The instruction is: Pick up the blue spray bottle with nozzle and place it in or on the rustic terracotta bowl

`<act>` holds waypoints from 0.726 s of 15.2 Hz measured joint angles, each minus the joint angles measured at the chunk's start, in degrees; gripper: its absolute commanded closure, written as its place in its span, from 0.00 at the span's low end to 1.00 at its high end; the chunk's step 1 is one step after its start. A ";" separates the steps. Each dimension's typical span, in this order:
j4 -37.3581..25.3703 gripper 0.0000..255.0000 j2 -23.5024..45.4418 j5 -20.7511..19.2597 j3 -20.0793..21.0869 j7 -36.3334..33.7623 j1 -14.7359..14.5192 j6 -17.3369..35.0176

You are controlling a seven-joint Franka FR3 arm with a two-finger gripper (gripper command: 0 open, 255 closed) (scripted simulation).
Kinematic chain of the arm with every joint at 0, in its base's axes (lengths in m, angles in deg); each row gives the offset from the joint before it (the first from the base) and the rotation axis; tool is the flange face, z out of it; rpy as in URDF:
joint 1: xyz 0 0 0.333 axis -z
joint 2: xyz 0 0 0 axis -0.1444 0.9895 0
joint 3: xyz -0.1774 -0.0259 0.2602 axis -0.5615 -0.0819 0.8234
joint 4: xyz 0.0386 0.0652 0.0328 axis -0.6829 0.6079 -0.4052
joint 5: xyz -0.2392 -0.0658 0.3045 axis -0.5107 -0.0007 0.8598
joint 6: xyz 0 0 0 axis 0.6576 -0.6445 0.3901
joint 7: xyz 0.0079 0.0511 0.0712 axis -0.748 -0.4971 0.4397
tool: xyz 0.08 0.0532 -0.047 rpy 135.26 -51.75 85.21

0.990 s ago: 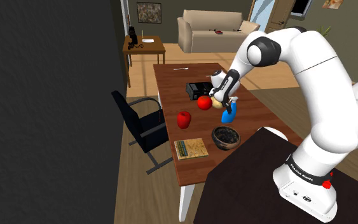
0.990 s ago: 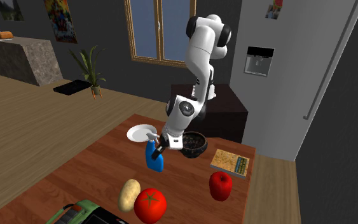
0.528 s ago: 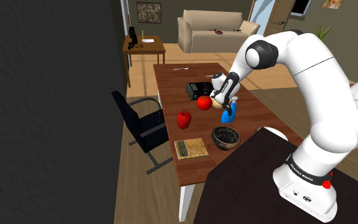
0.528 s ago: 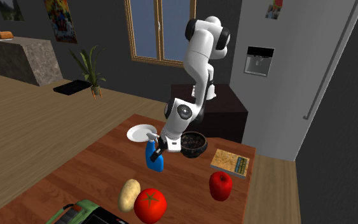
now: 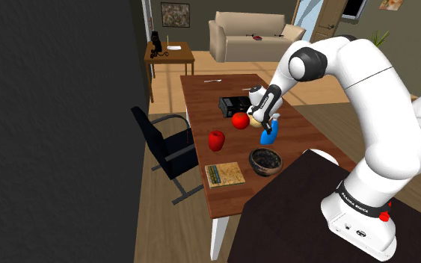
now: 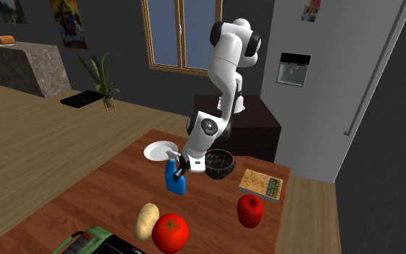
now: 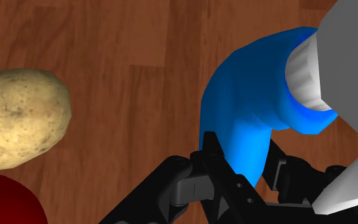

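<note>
A: Tabletop (image 5: 205, 93)?
B: Brown wood, dark bowl (image 5: 265, 161) on it.
A: Blue spray bottle (image 7: 244, 114)?
B: Just beside the potato (image 7: 18, 118), apart from the bowl.
A: Pincer (image 7: 244, 162)?
B: Its 2 fingers (image 7: 214, 159) pinch the bottle's blue body.

It is a home, a living room. A beige sofa (image 5: 250, 36) stands at the upper middle of the shoulder view, with a framed picture (image 5: 175, 14) and a small side table (image 5: 170, 54) to its left. A black chair (image 5: 164, 146) stands beside the wooden table (image 5: 209, 97). The second exterior view shows a window (image 6: 179, 32) at top centre and a potted plant (image 6: 100, 76) at left.
</note>
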 measured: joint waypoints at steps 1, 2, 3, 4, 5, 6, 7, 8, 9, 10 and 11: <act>0.00 1.00 0.00 0.00 0.00 0.00 0.00 0.00; 0.00 1.00 0.00 0.00 0.00 0.00 0.00 0.00; 0.00 1.00 0.00 0.00 0.00 0.00 0.00 0.00; 0.00 1.00 0.00 0.00 0.00 0.00 0.00 0.00; 0.00 1.00 0.00 0.00 0.00 0.00 0.00 0.00; 0.25 1.00 -0.34 -0.03 -0.03 0.03 -0.07 -0.10; 0.44 1.00 -0.80 -0.03 -0.05 0.16 -0.11 -0.35; 0.97 1.00 -1.60 -0.09 -0.12 0.26 -0.24 -0.62; 1.52 1.00 -2.42 -0.16 -0.20 0.41 -0.33 -0.86; 1.65 1.00 -2.95 -0.15 -0.23 0.64 -0.31 -1.19; 1.90 1.00 -3.63 -0.17 -0.28 0.91 -0.30 -1.57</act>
